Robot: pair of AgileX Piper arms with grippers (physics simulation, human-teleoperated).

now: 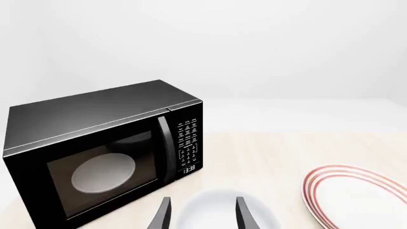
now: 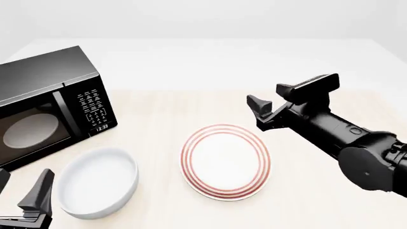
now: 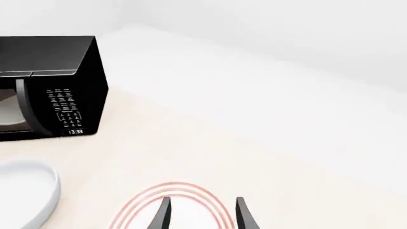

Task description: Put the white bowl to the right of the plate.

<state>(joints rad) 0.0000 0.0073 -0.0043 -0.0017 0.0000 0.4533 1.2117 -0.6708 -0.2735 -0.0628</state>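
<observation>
On the pale table [image 2: 299, 210] the biggest thing is the black microwave [image 2: 45, 102], one only, standing at the far left with its door shut and a grey disc showing behind the glass. Next in size come the two arms: the right arm reaches in from the right and holds the right gripper [image 2: 270, 112] raised above the far right rim of the plate, while the left gripper [image 2: 25, 202] sits low at the near left corner, just beside the white bowl.

One plate [image 2: 224, 161], flat and red-ringed, lies near the table's middle. One white bowl [image 2: 98, 181] rests upright on the table to the left of the plate, close to it but apart, and in front of the microwave. So it is still on the wrong side.

The move ahead turns on this: the bowl lies directly forward of the left gripper [image 1: 202, 214], its near rim [image 1: 219, 210] showing between the two fingertips in the left wrist view, so the left arm looks far better placed to take it. Being round, the bowl offers no long axis to line up with.

Both grippers are spread apart and hold nothing; the right gripper [image 3: 202, 214] looks down over the plate's ringed edge [image 3: 171, 200].
</observation>
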